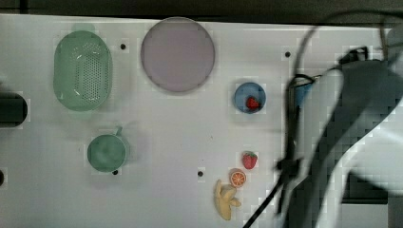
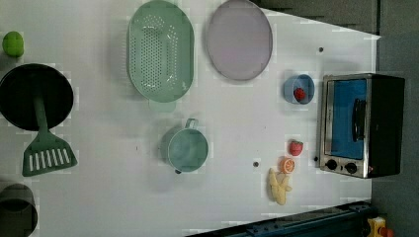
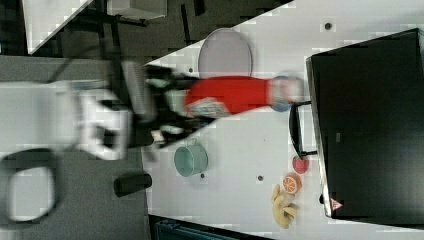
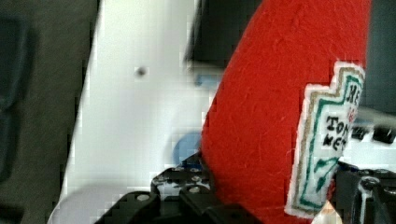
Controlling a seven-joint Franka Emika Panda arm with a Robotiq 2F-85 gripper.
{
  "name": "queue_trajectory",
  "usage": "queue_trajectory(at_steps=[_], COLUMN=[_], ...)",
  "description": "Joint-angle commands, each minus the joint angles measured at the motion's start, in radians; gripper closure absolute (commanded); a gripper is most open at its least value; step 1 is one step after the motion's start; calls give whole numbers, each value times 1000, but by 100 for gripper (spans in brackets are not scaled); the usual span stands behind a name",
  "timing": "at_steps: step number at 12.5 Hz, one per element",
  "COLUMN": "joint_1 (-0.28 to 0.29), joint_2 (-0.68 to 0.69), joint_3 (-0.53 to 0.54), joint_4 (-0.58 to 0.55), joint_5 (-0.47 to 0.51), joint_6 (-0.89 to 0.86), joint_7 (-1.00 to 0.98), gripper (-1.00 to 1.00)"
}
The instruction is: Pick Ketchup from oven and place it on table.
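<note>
The gripper (image 3: pixel 175 107) pinches the red Ketchup (image 3: pixel 227 96) bottle, held above the table (image 3: pixel 240 150) near the oven (image 3: pixel 367 120).

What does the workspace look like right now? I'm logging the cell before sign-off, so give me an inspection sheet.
Surface: white table with small dark holes.
Job's things: Ketchup, a red bottle with a white label, held off the table; oven at the left view's right, door closed there.
Clutter: green colander, round plate, green cup, blue bowl holding a strawberry, a loose strawberry, orange slice, banana, black pan with a green spatula, green ball.
Gripper: gripper shut on the Ketchup.
Cables: black cables hang beside the arm.
Surroundings: dark floor past the table's edges.
</note>
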Motion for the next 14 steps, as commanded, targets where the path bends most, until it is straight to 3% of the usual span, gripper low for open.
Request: queue_trajectory(at_steps=[1, 5, 8, 14], joint_1=[105, 129, 132, 130], joint_2=[-27, -27, -27, -18], joint_3=[128, 267, 305, 290], joint_4=[4, -70, -187, -543], joint_5=[12, 11, -7, -27], joint_6=[-93, -97, -49, 316], joint_7=[5, 6, 7, 7], gripper=[-26, -26, -26, -27])
